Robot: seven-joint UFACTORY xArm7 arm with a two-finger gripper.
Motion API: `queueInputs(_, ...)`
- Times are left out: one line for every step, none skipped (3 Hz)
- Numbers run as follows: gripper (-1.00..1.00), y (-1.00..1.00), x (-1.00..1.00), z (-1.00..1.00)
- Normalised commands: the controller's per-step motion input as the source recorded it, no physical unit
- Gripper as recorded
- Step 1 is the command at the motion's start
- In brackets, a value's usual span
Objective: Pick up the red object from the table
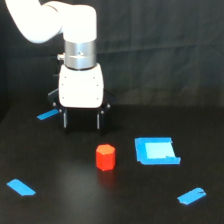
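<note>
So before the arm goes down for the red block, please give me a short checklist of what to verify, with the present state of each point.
1. Tool open: ok, the two fingers stand apart.
2. Tool empty: ok, nothing between the fingers.
3. Red object upright and free on the table: ok, it touches nothing.
4. Tool above the red object: not ok, the block sits nearer the camera and toward the exterior view's right.
5. Blue square piece out of the way: ok, it lies apart, to the exterior view's right of the block.
6. Opening wide enough for the block: cannot tell.
</note>
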Motion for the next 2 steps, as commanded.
queueInputs(0.98, -0.76, 0.91, -0.17)
queueInputs(1.00, -0.94, 0.42, 0.09)
